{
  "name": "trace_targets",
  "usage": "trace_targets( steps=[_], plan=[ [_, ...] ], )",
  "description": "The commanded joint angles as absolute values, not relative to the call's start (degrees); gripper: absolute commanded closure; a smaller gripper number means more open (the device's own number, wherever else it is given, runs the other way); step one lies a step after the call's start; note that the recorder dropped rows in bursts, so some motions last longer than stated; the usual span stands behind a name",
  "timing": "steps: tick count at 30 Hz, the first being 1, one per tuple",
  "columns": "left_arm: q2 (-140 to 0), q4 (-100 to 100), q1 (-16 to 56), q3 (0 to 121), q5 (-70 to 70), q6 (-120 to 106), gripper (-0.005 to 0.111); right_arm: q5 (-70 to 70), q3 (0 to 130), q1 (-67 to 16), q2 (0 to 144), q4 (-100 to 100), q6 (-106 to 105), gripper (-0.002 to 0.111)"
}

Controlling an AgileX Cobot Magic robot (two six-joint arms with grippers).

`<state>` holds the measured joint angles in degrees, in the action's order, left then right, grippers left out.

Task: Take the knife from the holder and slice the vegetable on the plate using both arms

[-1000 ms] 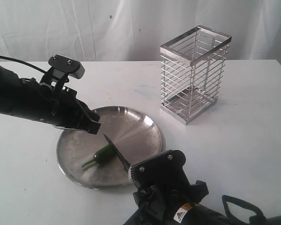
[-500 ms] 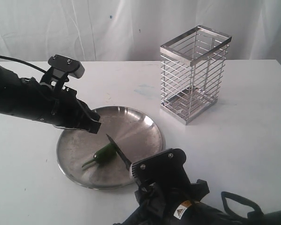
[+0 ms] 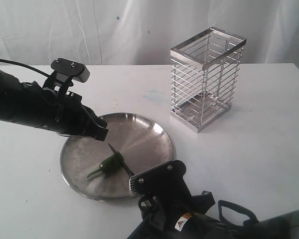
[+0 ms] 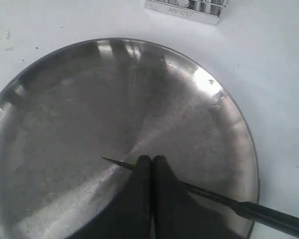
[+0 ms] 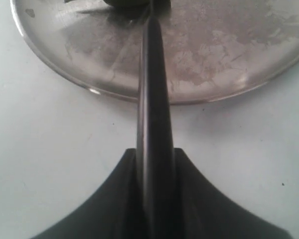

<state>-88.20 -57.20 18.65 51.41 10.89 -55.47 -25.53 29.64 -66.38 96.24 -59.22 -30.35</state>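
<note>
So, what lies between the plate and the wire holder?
Only bare white table; the exterior view shows nothing else between the plate and the holder.

Knife was all blk. Plate dull silver, faint scuffs. Chili green. Holder shiny chrome, horiz. bar pattern. Table & backdrop white. Left arm & right arm blk; sticker white w/ orange triangle.

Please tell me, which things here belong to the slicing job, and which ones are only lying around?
Belong to the job: knife, held in the right gripper; green chili; steel plate; empty wire holder; left gripper, shut, over the plate.
Not part of it: white table; white curtain.
</note>
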Motion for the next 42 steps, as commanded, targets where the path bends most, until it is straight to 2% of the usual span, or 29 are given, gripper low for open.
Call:
trace_targets(
  steps=[1,42],
  plan=[
    [-88.59,-58.24,18.44,51.08,12.09,-55.51,0.107,-27.43,30.02,-66.09,96.19,-59.25,-30.92,0.108],
    [-99.62,-67.24,21.48,55.02,11.12,-64.28,0.107,-27.19,30.11,-66.09,96.19,-59.89,-30.92,0.108]
  ],
)
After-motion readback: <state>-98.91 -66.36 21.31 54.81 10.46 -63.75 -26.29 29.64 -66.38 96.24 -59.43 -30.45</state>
